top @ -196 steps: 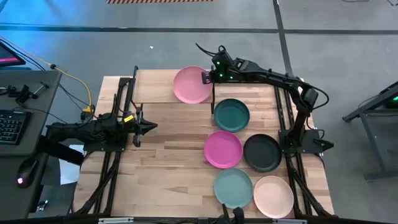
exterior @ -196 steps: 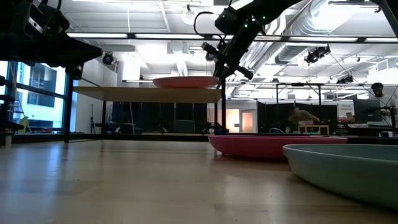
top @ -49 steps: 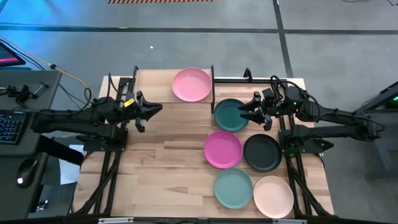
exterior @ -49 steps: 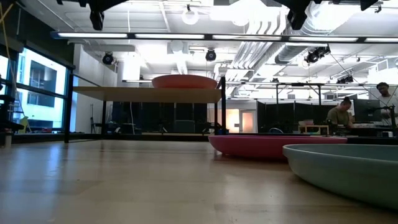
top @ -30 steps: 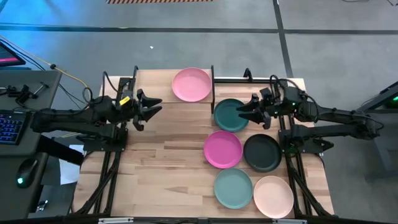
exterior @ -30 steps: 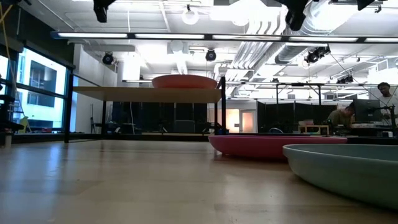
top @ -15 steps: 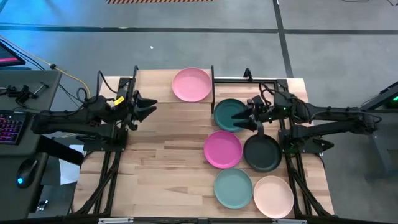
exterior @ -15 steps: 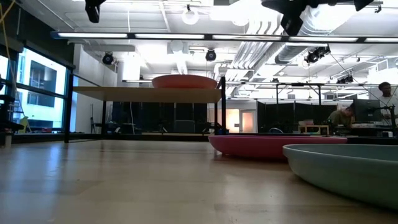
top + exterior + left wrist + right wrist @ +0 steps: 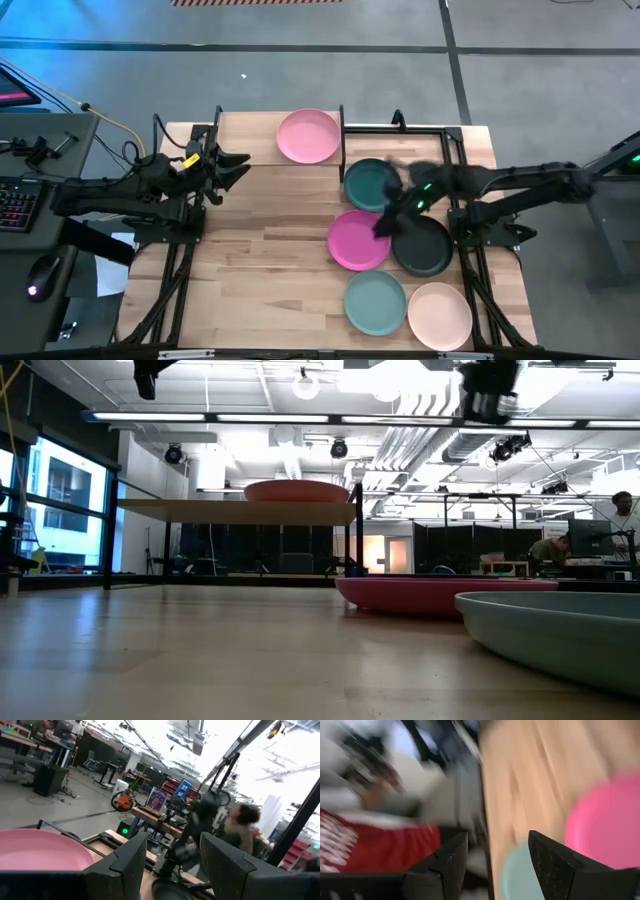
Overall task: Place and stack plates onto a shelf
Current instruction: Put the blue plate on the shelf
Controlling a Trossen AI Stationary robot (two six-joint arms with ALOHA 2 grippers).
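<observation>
**High view: right arm swinging high over the plates, one plate shelved**

High view shows the light pink plate [image 9: 308, 136] already on the shelf [image 9: 250, 138], at the upper middle of the frame, against the shelf's right post. Five more lie on the table [image 9: 260, 270] in the centre-right: the dark teal plate [image 9: 366, 183], the magenta plate [image 9: 356, 242], the black plate [image 9: 424, 250], the pale teal plate [image 9: 374, 302] and the peach plate [image 9: 440, 316].

The right gripper [image 9: 385, 222] is a smear of motion at the seam between the magenta and black plates, just below the dark teal one. Its own wrist view shows two dark fingers [image 9: 447, 860] spread with a clear gap and nothing between them. The left gripper [image 9: 232, 168] hangs at the left of the frame beside the shelf's left post, fingers [image 9: 131, 857] parted and empty.

To my eye the step is choosing and pinching a rim. It would go best by catching an outer edge that touches no neighbour; the magenta, black and dark teal plates sit nearly rim to rim, so a careless closing could drag two.

Bare wood lies left of the plates, wide open for carrying. The shelf's posts narrow the way in, and the free half of the board is to the pink plate's left.
</observation>
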